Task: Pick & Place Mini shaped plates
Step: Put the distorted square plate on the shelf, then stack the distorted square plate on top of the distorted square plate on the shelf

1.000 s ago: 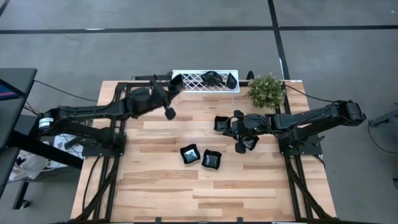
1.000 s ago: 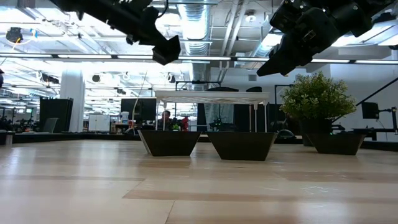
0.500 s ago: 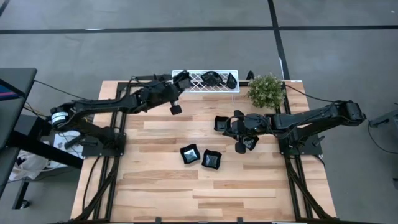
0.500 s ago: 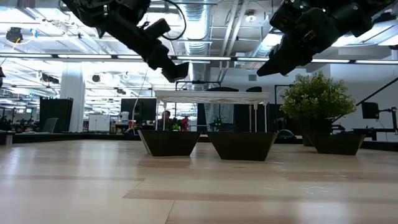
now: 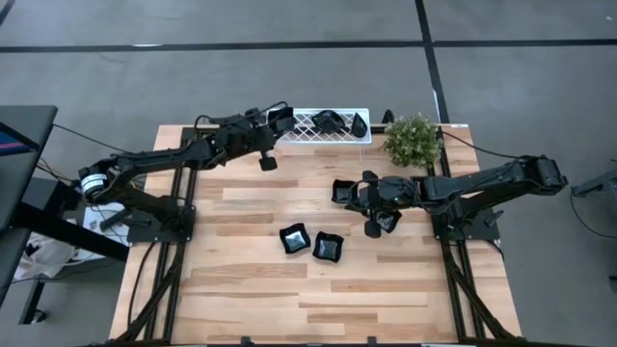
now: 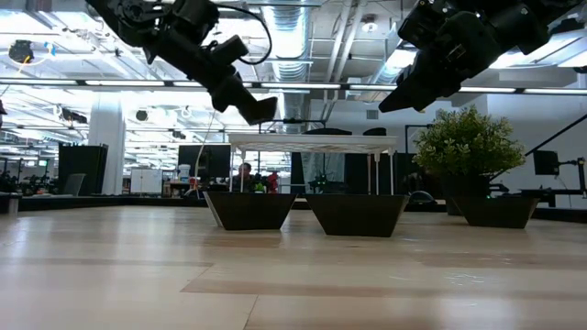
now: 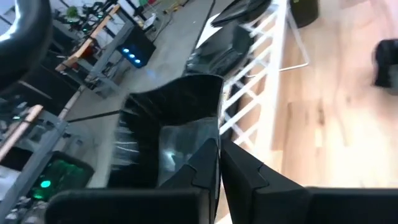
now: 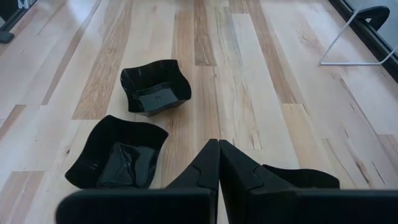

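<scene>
Now left end effector (image 5: 281, 120) clamps black plate (image 7: 177, 115) over white rack (image 5: 333, 128).

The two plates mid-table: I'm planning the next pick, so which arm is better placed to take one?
Probably right. The right gripper hovers shut just beside the two plates, facing them. The left gripper is at the white rack, shut on a plate.

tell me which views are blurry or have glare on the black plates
Left wrist view: the plate pinched in the left hand is soft and streaked with white glare, and the room behind is blurred. Right wrist view: sharp, with light sheen on the two plates on the wood. Low view: bright ceiling lights leave both arms as dark silhouettes.
</scene>
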